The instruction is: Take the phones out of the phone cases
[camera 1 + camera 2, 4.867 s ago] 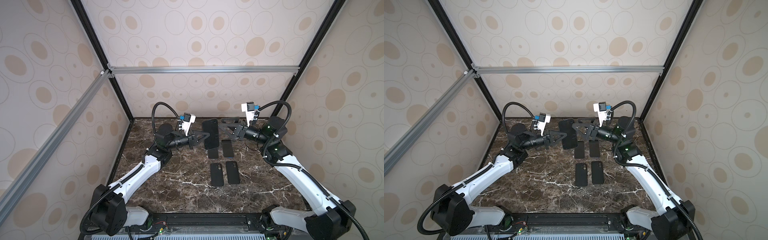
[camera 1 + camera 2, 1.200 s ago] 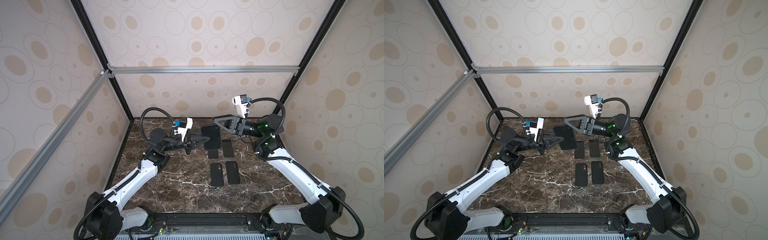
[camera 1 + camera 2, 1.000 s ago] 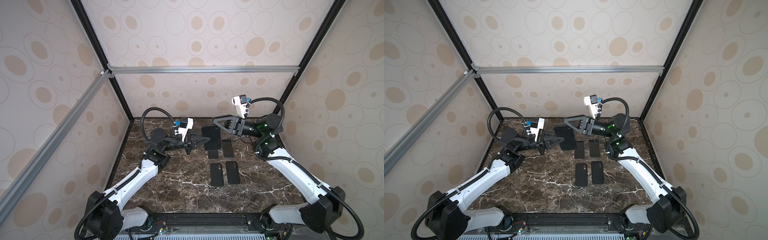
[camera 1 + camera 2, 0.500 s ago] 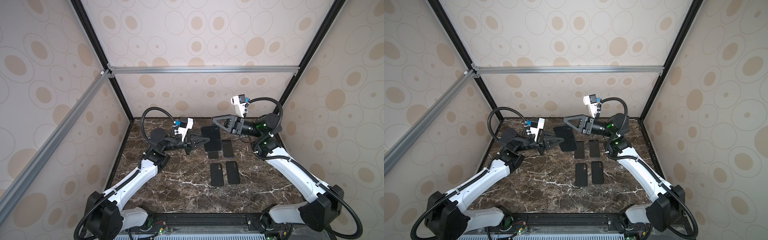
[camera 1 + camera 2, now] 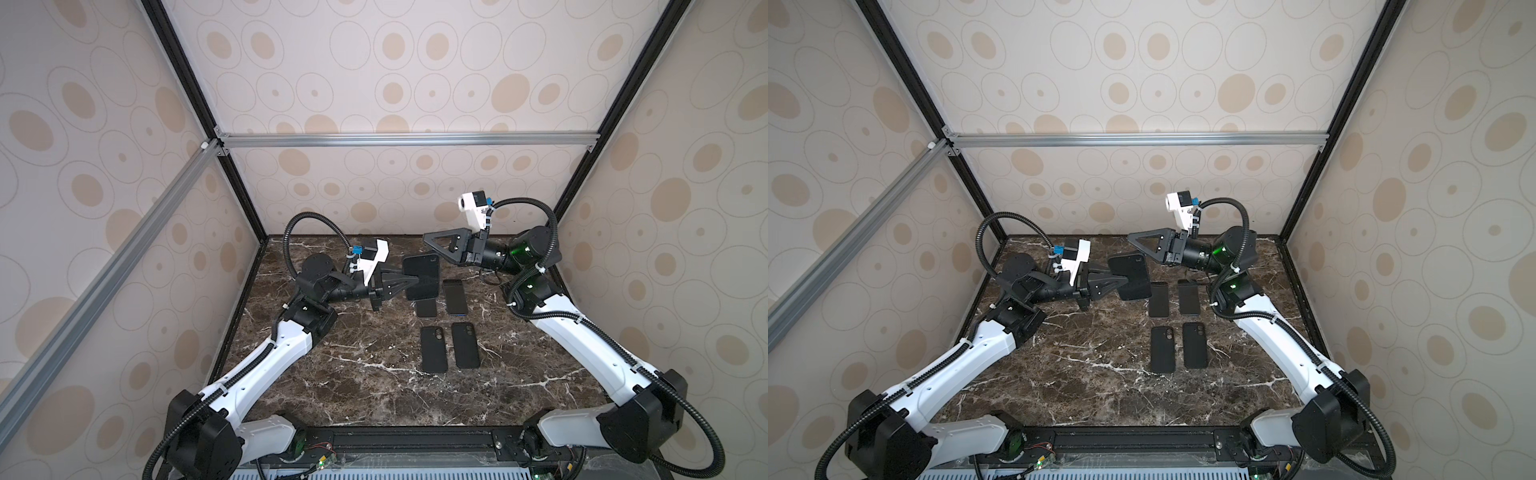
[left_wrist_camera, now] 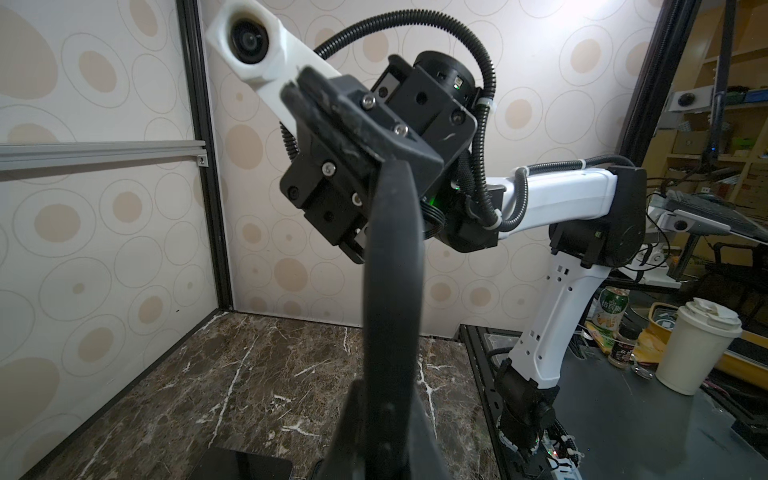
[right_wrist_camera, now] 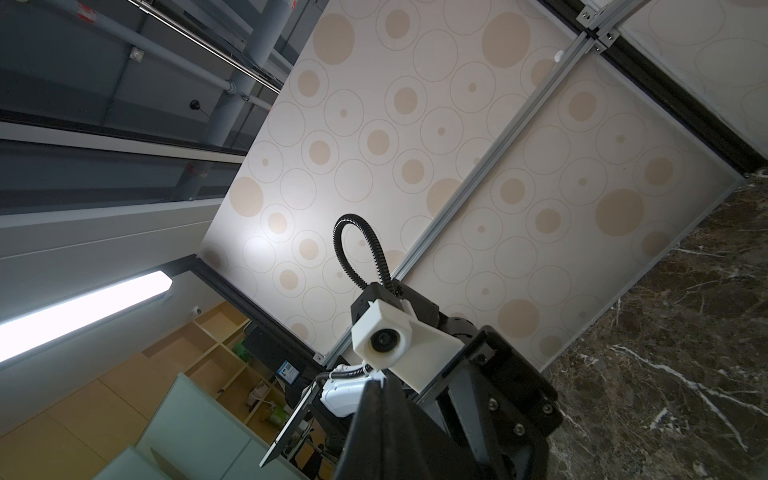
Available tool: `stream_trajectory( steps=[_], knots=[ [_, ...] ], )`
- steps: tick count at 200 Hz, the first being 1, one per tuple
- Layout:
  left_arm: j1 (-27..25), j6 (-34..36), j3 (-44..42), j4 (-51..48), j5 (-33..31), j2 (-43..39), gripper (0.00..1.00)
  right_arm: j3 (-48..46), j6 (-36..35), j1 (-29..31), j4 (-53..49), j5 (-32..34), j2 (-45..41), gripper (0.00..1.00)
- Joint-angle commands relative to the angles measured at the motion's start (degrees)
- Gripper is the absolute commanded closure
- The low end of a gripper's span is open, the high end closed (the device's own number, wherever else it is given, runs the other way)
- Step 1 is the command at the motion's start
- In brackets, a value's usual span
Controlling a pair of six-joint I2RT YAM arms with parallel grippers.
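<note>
On the marble bench, nearest the camera and well in front of the raised phone case, lie two black slabs with camera cut-outs. Farther back, two dark phones lie just under the case's near edge. The left fingers clench the case's side, holding it off the bench. Whether it is full or empty I cannot tell. Beyond and above it, the right fingers are pressed together, grasping nothing.
</note>
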Motion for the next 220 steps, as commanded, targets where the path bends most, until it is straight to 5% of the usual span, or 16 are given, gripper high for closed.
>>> stream_trajectory(
  steps=[1,41,83,109,220],
  knots=[
    [-0.3,-2.5,4.9,7.6,-1.3,-0.3,1.00,-1.0,-2.7,1.2,-2.2,-2.6,-0.9,0.92],
    [-0.3,-8.2,2.3,12.2,-1.0,0.3,1.00,-0.3,-7.0,1.2,-1.1,-3.0,-2.3,0.73],
    [-0.3,-10.6,1.4,13.1,-0.8,0.9,1.00,0.4,-8.9,1.2,-1.4,-3.8,-2.6,0.73],
    [-0.4,-12.4,0.3,14.9,-0.6,1.5,1.00,-0.1,-9.2,1.2,1.4,-3.0,-3.6,0.61],
    [-1.4,-14.0,0.1,14.6,0.3,4.0,1.00,2.1,-13.5,1.8,1.5,-1.5,-3.2,0.68]
  ],
)
